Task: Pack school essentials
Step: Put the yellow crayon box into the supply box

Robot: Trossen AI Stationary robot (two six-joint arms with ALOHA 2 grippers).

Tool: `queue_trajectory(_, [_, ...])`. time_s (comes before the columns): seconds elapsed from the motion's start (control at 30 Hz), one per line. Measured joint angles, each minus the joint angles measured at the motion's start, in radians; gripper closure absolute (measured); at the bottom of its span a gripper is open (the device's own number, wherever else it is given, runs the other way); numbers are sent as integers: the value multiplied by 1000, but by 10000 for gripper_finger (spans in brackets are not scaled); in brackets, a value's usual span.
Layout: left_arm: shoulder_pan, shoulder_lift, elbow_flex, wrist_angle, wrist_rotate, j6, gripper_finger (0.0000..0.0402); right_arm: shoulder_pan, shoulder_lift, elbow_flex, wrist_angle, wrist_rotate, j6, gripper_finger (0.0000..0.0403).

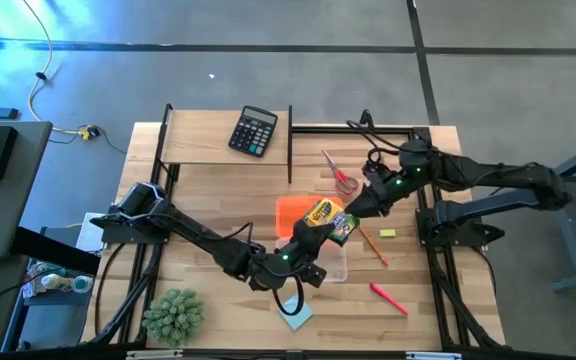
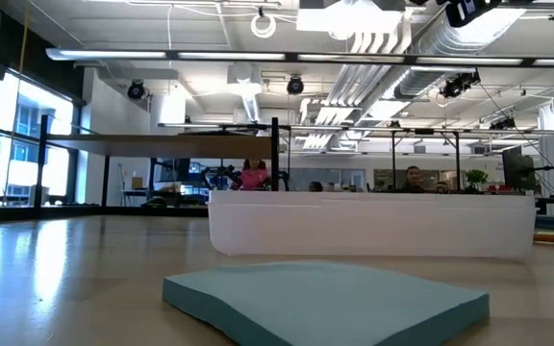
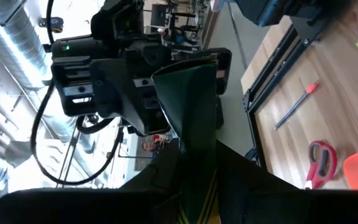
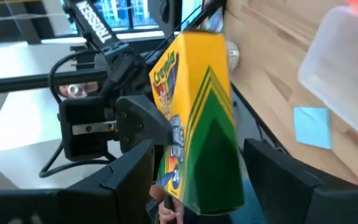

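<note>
The yellow-green crayon pack point(image 1: 326, 218) hangs in the air between both grippers, above the clear plastic box point(image 1: 334, 264). My left gripper point(image 1: 306, 238) comes from the near left and is shut on one side. My right gripper point(image 1: 353, 212) comes from the far right and is still part open around the other side. The red-handled scissors point(image 1: 343, 178), thin pencil point(image 1: 373, 245), yellow eraser point(image 1: 386, 233) and red pen point(image 1: 388, 297) lie flat on the table to the right. The light-blue note pad point(image 1: 295, 315) lies flat near the front edge. My left gripper point(image 3: 197, 180) pinches the crayon pack between its two fingers at the dark green side point(image 3: 194, 155) nearest it, with the fingers across the pack's width. The pack is lifted clear of the table. My right gripper point(image 4: 197, 180) has the pack's green-chevron side point(image 4: 210, 168) between its two open fingers, one by each broad side, and the pack's yellow end point(image 4: 185, 56) points off to the side of both grippers. Nothing supports the pack from below.
An orange lid point(image 1: 293, 212) lies beside the clear box, whose pale wall point(image 2: 373, 226) stands behind the note pad point(image 2: 325, 303) in the low view. The black calculator point(image 1: 253, 130) sits on the far shelf. The green spiky plant point(image 1: 173, 315) stands at the near left corner.
</note>
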State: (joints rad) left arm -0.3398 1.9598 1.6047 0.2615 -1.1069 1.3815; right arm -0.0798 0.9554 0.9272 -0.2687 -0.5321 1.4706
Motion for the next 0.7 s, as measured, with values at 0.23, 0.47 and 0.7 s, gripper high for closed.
queue_trajectory(0.23, [17, 0, 0, 1, 1, 3, 339, 19, 28, 0, 40, 6, 14, 178])
queue_trajectory(0.47, [21, -2, 0, 2, 4, 3, 339, 19, 28, 0, 35, 5, 23, 247])
queue_trajectory(0.7, [24, -2, 0, 0, 19, 7, 339, 19, 27, 0, 39, 0, 44, 281])
